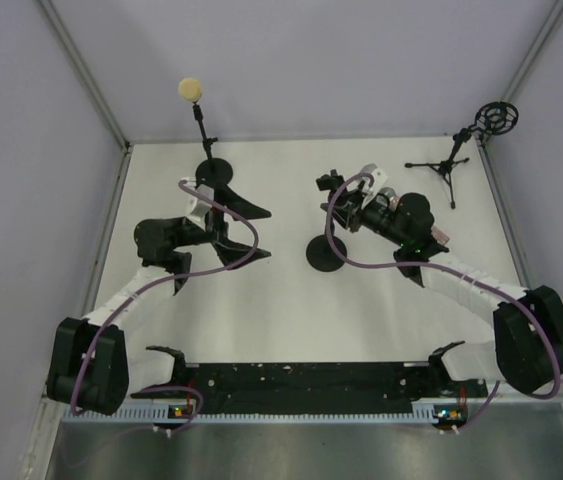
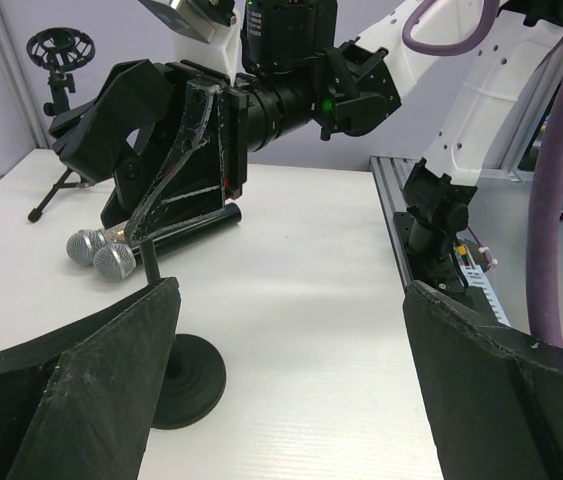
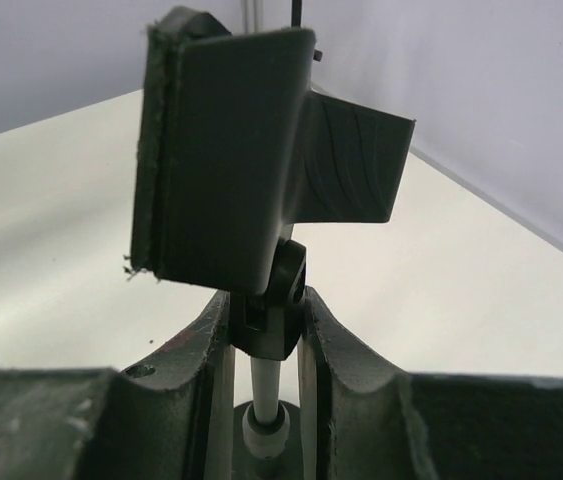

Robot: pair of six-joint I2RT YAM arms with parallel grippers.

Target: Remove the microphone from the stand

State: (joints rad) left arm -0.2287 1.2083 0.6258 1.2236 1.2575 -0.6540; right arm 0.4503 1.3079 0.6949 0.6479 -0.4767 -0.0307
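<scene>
Right claw (image 3: 266,312) pinched on stand (image 3: 264,405) swivel; left claw (image 2: 291,295) wide.
Two microphones lie on the table beyond the right claw; the clip at the centre stand's top is empty.

On the near side of the round stand base (image 1: 324,252), the counter (image 1: 361,320) is free for passing. Above the base, the right tool (image 1: 346,197), clamped on the stand clip (image 3: 271,300), blocks the way. The wide-spread left tool (image 1: 256,232) stands to its left, and a tripod stand (image 1: 451,160) behind-right.
</scene>
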